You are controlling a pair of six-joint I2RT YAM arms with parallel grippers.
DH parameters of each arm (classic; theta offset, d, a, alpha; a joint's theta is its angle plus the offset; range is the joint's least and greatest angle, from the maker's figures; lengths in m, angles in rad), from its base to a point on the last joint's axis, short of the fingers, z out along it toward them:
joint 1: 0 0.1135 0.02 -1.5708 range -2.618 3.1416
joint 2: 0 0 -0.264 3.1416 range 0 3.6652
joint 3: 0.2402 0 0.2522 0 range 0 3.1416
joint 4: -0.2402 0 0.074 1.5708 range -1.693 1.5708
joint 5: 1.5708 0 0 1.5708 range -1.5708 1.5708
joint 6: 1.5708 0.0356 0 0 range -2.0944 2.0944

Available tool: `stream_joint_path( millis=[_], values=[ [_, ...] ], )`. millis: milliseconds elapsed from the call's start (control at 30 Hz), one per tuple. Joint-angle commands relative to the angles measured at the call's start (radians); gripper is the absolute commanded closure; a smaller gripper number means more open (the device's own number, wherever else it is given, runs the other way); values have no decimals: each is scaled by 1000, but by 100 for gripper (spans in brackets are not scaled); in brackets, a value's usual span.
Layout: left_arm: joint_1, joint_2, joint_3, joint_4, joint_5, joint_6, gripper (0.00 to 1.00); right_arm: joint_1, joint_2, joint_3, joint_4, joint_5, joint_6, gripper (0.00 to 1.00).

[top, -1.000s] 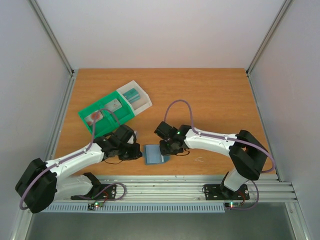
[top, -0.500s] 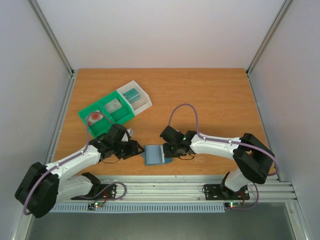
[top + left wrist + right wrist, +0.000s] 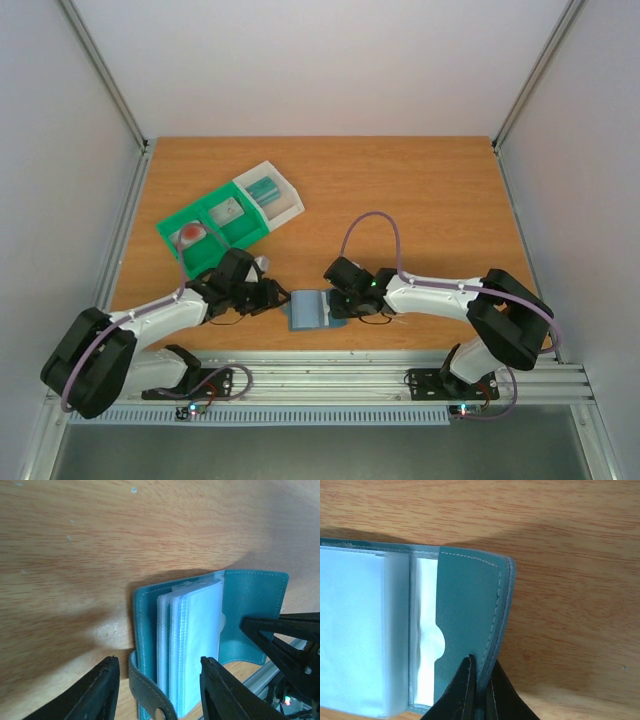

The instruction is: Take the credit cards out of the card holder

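The card holder [image 3: 307, 310] lies open near the table's front edge, a teal-blue cover with a stack of pale sleeves [image 3: 195, 630] inside. My left gripper [image 3: 158, 660] is open, its fingers straddling the holder's near end and its snap strap [image 3: 150, 692] without touching them. My right gripper [image 3: 482, 664] is shut on the edge of the holder's right flap [image 3: 467, 605]; it also shows in the left wrist view, as the right gripper [image 3: 250, 625]. No credit cards show plainly in the sleeves. A small teal-green card [image 3: 263, 188] lies in a white bin.
A green tray [image 3: 205, 232] with the white bin [image 3: 283, 200] attached sits at the back left, small items in its compartments. The table's front edge and metal rail [image 3: 330, 375] run just in front of the holder.
My left gripper has opened and now sits apart round the holder's left end. The right gripper has shifted slightly down and right and stays pinched on the flap.
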Motion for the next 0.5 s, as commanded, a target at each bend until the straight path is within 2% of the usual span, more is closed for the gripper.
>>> stream_joint_path(
  millis=[0,100,267,400,467],
  values=[
    [4,21,-44,120,-18,8,54,-1,28,-30,-5,32,19,99],
    [5,77,-49,173,6,5,48,-1,30,-60,33,36,34,99],
    [4,152,-99,336,66,-42,47,-2,63,-87,104,19,43,99],
    [3,195,-113,425,104,-81,52,-2,84,-89,112,25,49,99],
    [3,200,-109,428,116,-81,58,-2,76,-94,115,33,51,98]
  ],
)
